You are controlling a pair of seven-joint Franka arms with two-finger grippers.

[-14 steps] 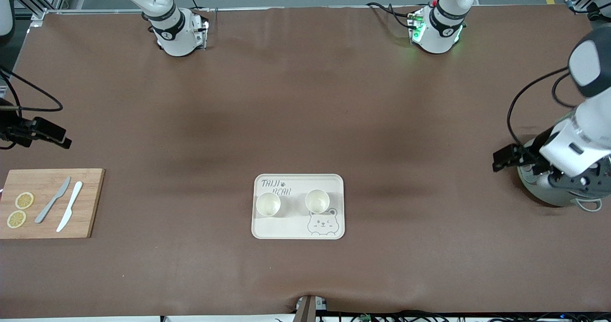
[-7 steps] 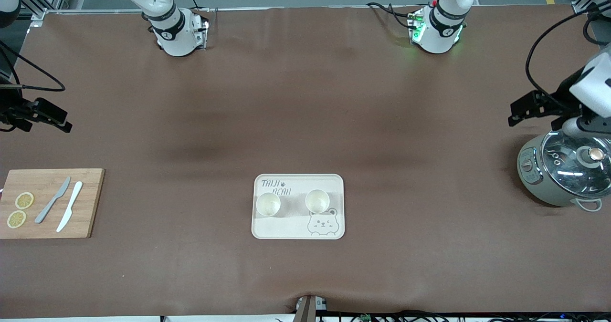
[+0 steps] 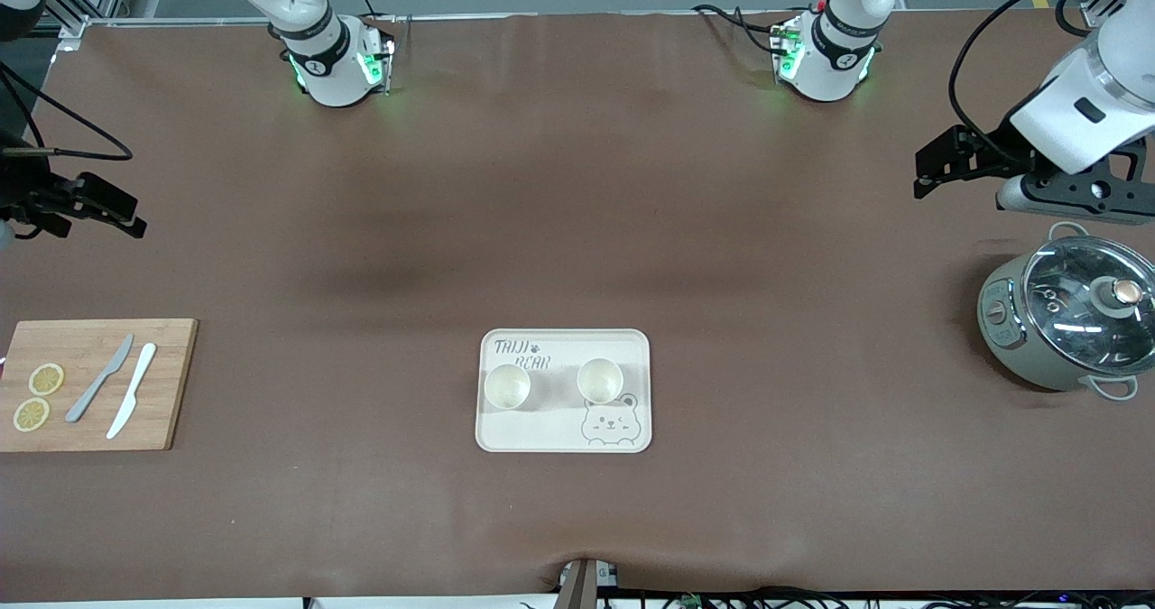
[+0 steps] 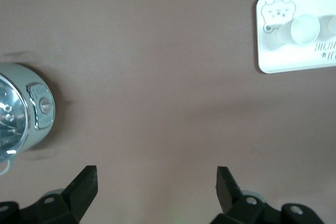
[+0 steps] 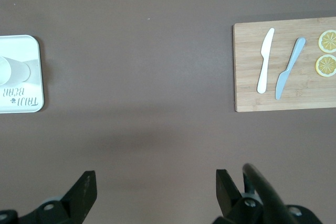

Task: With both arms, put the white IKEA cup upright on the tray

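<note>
- Now the left gripper (image 3: 934,171) is up over bare surface (image 3: 577,230) at the left arm's end, farther from the front camera than the grey cooker (image 3: 1065,325); 1.0 s ago it was already high up, its arm blocking the front camera's view of that cooker's glass lid, and 0.5 s ago it had lifted clear.
- Its fingers (image 4: 84,187) stand wide apart with nothing between them.
- Over at the right arm's end, the right gripper (image 3: 108,207) hovers above the surface, farther from the front camera than the wooden cutting board (image 3: 95,383); it has drifted only slightly over the last second, and its fingers (image 5: 84,192) are spread apart and empty too.
- Meanwhile the tray (image 3: 564,438) has not shifted, and 2 white cups stand on it side by side: one cup (image 3: 507,386) toward the right arm's end, the other cup (image 3: 599,380) toward the left arm's end, just above the bear face.
- Both cups show round open mouths to the high camera, so they point mouth-up, with each long axis vertical to the surface.
- My read: the placing looks done, both arms pulling back toward rest, with nothing left to grasp.
- On the board, 2 knives (image 3: 117,388) and 2 lemon slices (image 3: 38,396) lie untouched.
</note>
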